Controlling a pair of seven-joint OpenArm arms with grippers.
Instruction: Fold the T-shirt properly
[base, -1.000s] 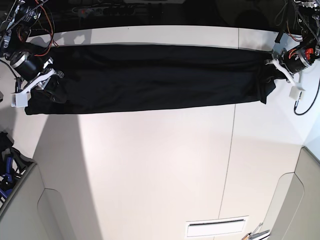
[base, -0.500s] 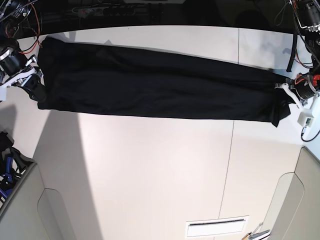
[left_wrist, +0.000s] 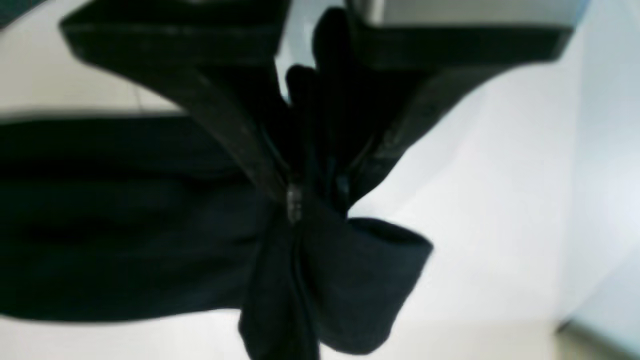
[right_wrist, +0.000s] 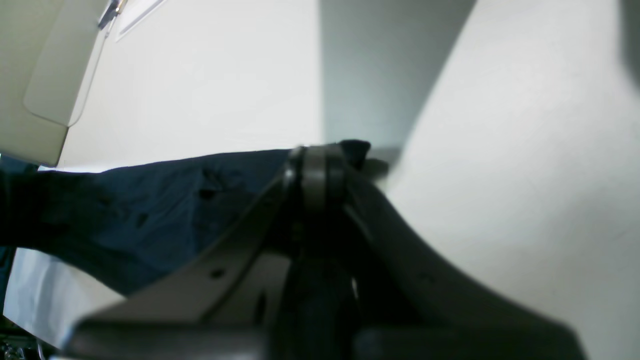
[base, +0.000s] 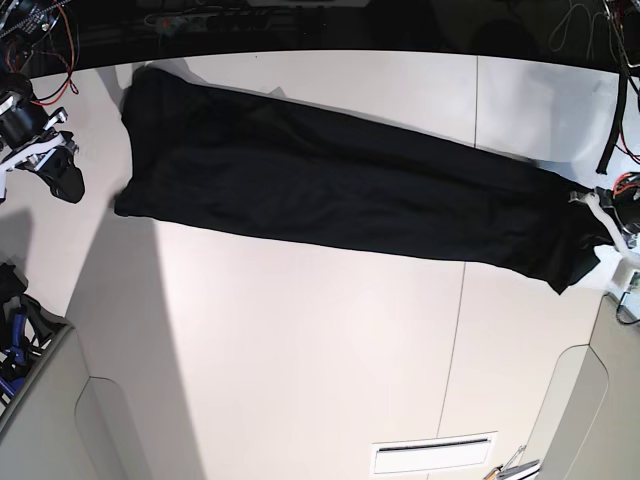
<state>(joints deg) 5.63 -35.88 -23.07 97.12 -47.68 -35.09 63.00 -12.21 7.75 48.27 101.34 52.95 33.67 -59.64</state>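
Observation:
The black T-shirt (base: 340, 185) lies as a long narrow band, slanting from the table's back left to its right edge. My left gripper (base: 597, 225) is shut on the shirt's right end. In the left wrist view the fingers (left_wrist: 300, 200) pinch bunched cloth (left_wrist: 350, 280), and the band (left_wrist: 125, 240) stretches away to the left. My right gripper (base: 68, 183) is at the far left, apart from the shirt's left end with bare table between them. In the right wrist view its fingers (right_wrist: 315, 160) are pressed together and the cloth (right_wrist: 150, 200) lies beyond them.
A dark strip with cables (base: 250, 20) runs along the table's back edge. Beige panels stand at the front left (base: 40, 420) and front right (base: 590, 400). A white vent plate (base: 432, 455) sits near the front edge. A blue-black item (base: 12, 330) is at the left edge.
The shirt has slid to the right and forward with my left gripper. Its left end has come out of my right gripper, which stays at the far left.

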